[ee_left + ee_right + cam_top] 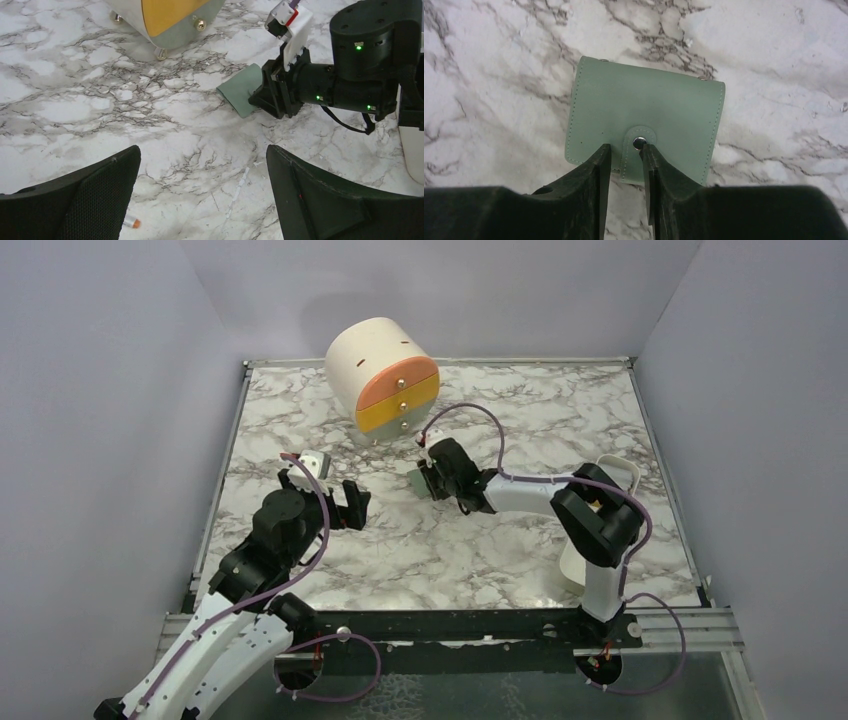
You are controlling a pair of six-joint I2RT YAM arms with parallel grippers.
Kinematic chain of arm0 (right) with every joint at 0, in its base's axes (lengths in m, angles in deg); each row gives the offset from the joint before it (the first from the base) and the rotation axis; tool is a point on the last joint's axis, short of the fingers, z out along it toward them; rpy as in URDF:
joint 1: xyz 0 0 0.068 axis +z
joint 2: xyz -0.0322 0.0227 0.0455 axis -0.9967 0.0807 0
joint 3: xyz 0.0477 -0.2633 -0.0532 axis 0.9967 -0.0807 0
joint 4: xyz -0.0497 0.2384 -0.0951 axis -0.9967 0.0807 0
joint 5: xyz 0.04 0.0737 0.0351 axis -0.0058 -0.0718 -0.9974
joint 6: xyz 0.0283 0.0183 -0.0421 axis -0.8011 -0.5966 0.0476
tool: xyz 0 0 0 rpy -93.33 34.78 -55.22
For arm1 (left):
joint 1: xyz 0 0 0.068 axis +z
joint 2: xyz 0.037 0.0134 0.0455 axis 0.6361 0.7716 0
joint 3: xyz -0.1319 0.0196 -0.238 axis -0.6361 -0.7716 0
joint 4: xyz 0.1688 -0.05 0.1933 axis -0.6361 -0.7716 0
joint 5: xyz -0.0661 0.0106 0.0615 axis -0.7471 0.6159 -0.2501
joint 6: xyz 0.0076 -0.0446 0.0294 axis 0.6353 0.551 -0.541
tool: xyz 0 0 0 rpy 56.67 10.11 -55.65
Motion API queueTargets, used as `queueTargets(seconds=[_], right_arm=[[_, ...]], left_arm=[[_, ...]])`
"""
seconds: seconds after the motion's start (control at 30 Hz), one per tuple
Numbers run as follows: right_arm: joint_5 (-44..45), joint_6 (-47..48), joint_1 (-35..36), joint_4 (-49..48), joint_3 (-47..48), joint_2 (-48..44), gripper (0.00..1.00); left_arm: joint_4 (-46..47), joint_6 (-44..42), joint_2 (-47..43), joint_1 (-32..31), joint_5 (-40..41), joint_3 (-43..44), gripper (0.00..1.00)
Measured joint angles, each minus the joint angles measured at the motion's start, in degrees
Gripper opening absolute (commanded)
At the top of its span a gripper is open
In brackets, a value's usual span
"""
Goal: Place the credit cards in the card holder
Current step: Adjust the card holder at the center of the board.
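Card holder (pixel 644 112): snapped closed, contents hidden.
Right gripper (pixel 626 162): narrowed astride its snap tab (pixel 639 143); grip unclear.
Left gripper (pixel 202 152): wide open, empty.

Your left gripper (pixel 202 155) hangs over the marble desk (pixel 75 100), jaws wide apart. Ahead, the right gripper (pixel 262 95) sits at one edge of the green wallet (pixel 239 89), near the drawer unit (pixel 165 20).

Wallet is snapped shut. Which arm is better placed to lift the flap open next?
Right. The right hand is at the card holder, its fingers on either side of the snap tab. The left hand hangs wide open over the table, well short of it.
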Motion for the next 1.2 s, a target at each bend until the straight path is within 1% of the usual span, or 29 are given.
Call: queueTargets(seconds=[0.2,0.3,0.5,0.6,0.77,0.9,1.2], right_arm=[[-1.1,1.6,0.0,0.2,-7.8,-6.5,0.30],[-1.2,0.6,0.0,2.7,-8.9,-8.5,0.32],[-1.7,-2.0,0.0,6.8,-7.2,-9.2,0.41],[-0.7,-2.8,0.0,8.2,-4.3,-8.4,0.43],[1.5,-3.4,0.0,8.9,-0.2,-5.2,0.43],[2.7,-3.9,0.0,9.4,-0.7,-3.4,0.43],[3.9,-4.4,0.0,8.2,-2.3,-4.2,0.43]], left_arm=[[0.0,0.0,0.1,0.0,0.2,0.0,0.99],[0.0,0.1,0.1,0.0,0.6,0.0,0.99],[0.0,0.2,0.1,0.0,0.9,0.0,0.99],[0.0,0.2,0.1,0.0,1.0,0.0,0.99],[0.0,0.2,0.1,0.0,1.1,0.0,0.99],[0.0,0.2,0.2,0.0,1.2,0.0,0.99],[0.0,0.2,1.3,0.0,1.2,0.0,0.99]])
